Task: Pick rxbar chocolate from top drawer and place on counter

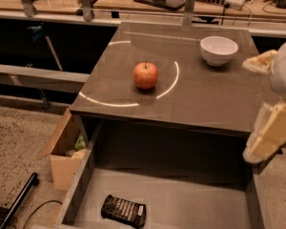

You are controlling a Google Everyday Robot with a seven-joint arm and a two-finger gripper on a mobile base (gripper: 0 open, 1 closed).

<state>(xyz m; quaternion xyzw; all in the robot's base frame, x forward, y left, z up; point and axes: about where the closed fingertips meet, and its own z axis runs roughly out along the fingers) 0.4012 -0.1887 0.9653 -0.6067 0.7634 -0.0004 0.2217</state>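
The rxbar chocolate (pixel 124 210), a black shiny wrapper with pale lettering, lies flat on the floor of the open top drawer (pixel 190 199), near its front left corner. The counter (pixel 200 94) above has a white arc line. My gripper (pixel 249 109) hangs at the right edge of the view, over the counter's right front corner and well above the drawer. Its two pale fingers (pixel 270 130) stand apart with nothing between them. It is far right of the bar.
A red apple (pixel 146 75) sits inside the arc on the counter. A white bowl (pixel 219 49) stands at the back right. A brown cardboard box (pixel 66 151) sits on the floor left of the drawer. A black pole (pixel 19 199) lies on the floor.
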